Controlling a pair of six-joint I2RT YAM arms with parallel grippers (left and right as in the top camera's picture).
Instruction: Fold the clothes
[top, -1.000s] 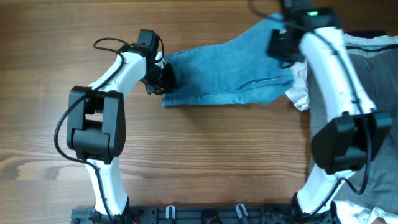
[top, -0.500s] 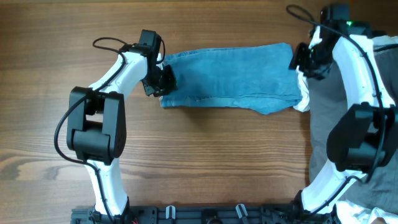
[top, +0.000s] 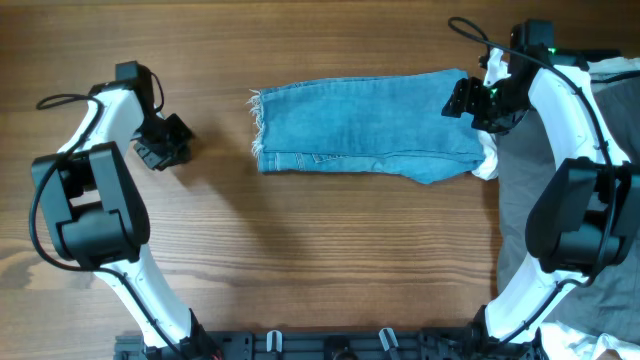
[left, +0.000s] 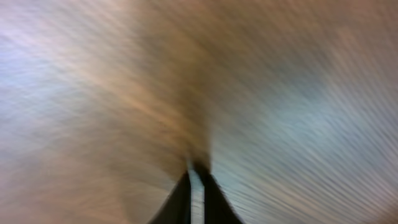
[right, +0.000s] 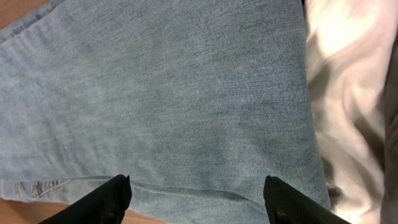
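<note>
The light blue jeans (top: 365, 125) lie folded in a flat band across the upper middle of the table, with the frayed whitish hems at the left end. In the right wrist view the denim (right: 174, 93) fills most of the picture. My right gripper (top: 462, 100) hovers over the band's right end, jaws wide open (right: 198, 186) with nothing between them. My left gripper (top: 168, 150) is over bare wood well left of the hems. Its wrist view is motion-blurred, and its dark fingers (left: 196, 186) are nearly together and hold nothing.
A white cloth (top: 487, 160) pokes out beside the jeans' right end, also visible as the white cloth (right: 348, 93) at the right of the right wrist view. A dark grey garment (top: 525, 200) covers the table's right side under the right arm.
My left gripper let go of the hem end, shut and swung left away from the jeans. My right gripper opened and released the right end, shifting lower.
</note>
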